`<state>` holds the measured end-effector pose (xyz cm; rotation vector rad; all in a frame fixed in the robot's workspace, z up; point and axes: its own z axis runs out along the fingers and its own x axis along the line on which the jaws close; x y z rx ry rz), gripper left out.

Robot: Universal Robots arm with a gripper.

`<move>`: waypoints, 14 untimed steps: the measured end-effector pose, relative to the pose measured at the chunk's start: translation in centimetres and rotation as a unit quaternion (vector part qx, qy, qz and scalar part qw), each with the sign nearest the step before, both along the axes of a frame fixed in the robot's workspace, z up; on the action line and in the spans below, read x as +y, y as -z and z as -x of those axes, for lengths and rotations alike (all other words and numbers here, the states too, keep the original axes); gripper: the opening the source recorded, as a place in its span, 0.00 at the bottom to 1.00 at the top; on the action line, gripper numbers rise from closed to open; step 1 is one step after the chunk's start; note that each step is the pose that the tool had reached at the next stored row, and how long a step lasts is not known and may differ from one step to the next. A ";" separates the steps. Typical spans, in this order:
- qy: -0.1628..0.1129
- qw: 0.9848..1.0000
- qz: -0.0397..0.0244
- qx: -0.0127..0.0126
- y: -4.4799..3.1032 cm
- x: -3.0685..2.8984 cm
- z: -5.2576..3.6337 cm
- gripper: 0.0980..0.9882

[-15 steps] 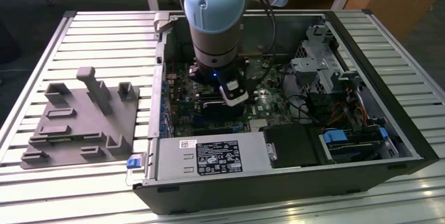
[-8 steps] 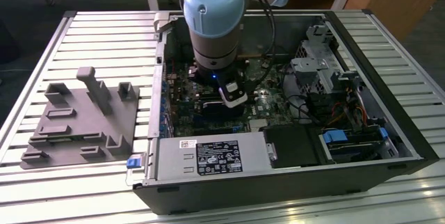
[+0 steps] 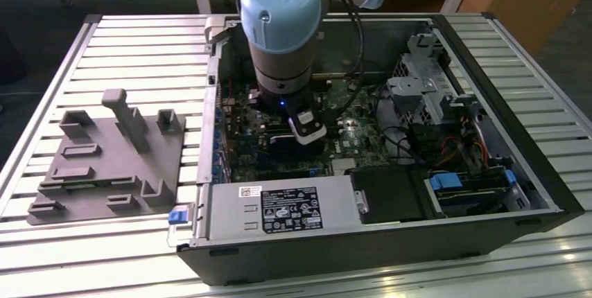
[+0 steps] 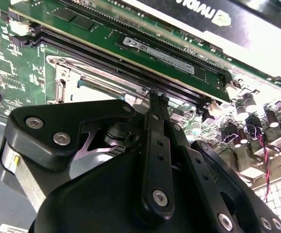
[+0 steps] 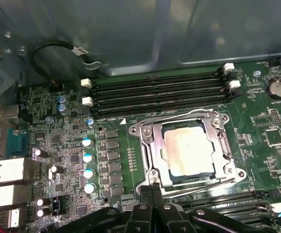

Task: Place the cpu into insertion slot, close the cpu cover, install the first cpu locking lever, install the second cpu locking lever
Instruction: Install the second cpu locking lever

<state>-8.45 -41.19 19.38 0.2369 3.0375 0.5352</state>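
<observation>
The small square cpu with its pale silvery metal face (image 5: 188, 148) already sits flat in the insertion slot (image 5: 155, 167), the square black-and-metal socket on the green motherboard (image 5: 256, 121). Taking that socket as the landmark: the thin grey metal cpu cover (image 5: 213, 127) lies down over it, its big square window framing the chip, so I'd judge the placing and the closing as done. A thin wire locking lever (image 5: 179, 115) runs along the socket's edge toward the row of long black memory slots (image 5: 159, 90), and another wire runs along the opposite edge, next to the gripper. Whether either is hooked home I can't make out, so the lever steps look to be the part in hand.

The black gripper (image 5: 153, 187) hangs right at the socket's edge, on the side away from those memory slots. In both wrist views its two fingers stand pressed together in one narrow blade, with nothing visibly between them; the tip (image 4: 152, 97) sits at the metal frame of the socket.

Farther out from the socket is the open black computer case (image 3: 370, 256), lying on a slatted metal table (image 3: 55, 242), the pale-blue-capped robot arm (image 3: 280, 28) reaching straight down into it. Well apart from the socket, outside the case, rests a grey moulded fixture tray (image 3: 93, 173).
</observation>
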 end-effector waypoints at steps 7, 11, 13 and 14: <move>-0.001 1.000 0.000 0.000 0.12 0.10 0.03 0.01; -0.003 1.000 0.000 0.000 0.16 0.17 0.16 0.01; -0.004 1.000 0.000 0.000 0.18 0.19 0.24 0.01; -0.004 1.000 0.000 0.000 0.21 0.20 0.29 0.01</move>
